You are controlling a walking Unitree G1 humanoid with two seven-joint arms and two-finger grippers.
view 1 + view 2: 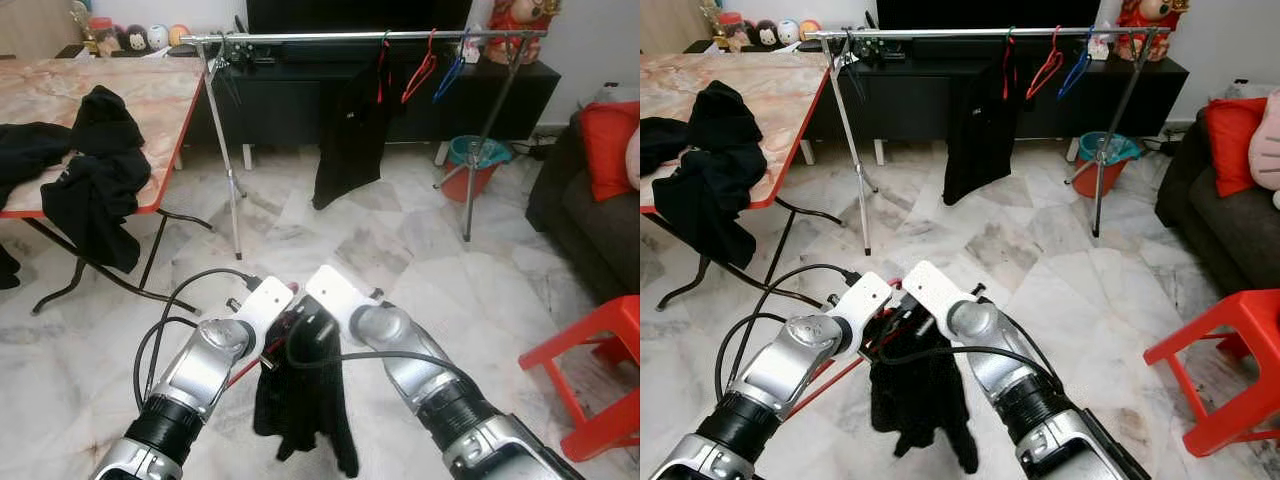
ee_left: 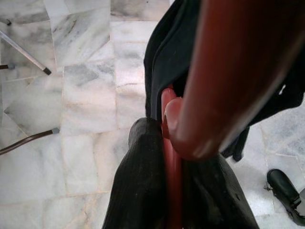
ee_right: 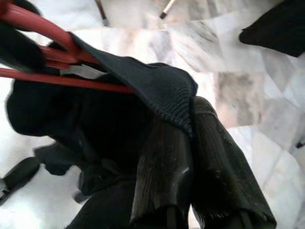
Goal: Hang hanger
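Both arms are up in front of the robot, well short of the clothes rail [image 1: 360,37], w/ a red hanger [image 1: 830,380] carrying a black garment [image 1: 920,400] held between them. Left gripper [image 2: 164,157] is clamped on the hanger's red bar, one black finger [image 2: 138,181] pressed alongside it. Right gripper [image 3: 190,157] has its fingers closed together on the garment's knit edge, right by the hanger's red wires. Judging by look: hanger is thin plastic or coated wire, light and stiff enough to carry but slick, so it could twist in a two-finger pinch; best held near the neck under the hook, keeping the hook free. Garment is soft, limp, hangs below the grippers and will swing; it adds the most weight and could slide off one shoulder if the hanger tilts. Hook itself can't be made out. On the rail, a black garment on a hanger [image 1: 350,130], an empty red hanger [image 1: 420,72] and a blue hanger [image 1: 450,75] sit toward its right end; the stretch left of them looks free. Table w/ black clothes [image 1: 90,170] stands left of the rail, red stool [image 1: 600,380] nearer the robot on the right.
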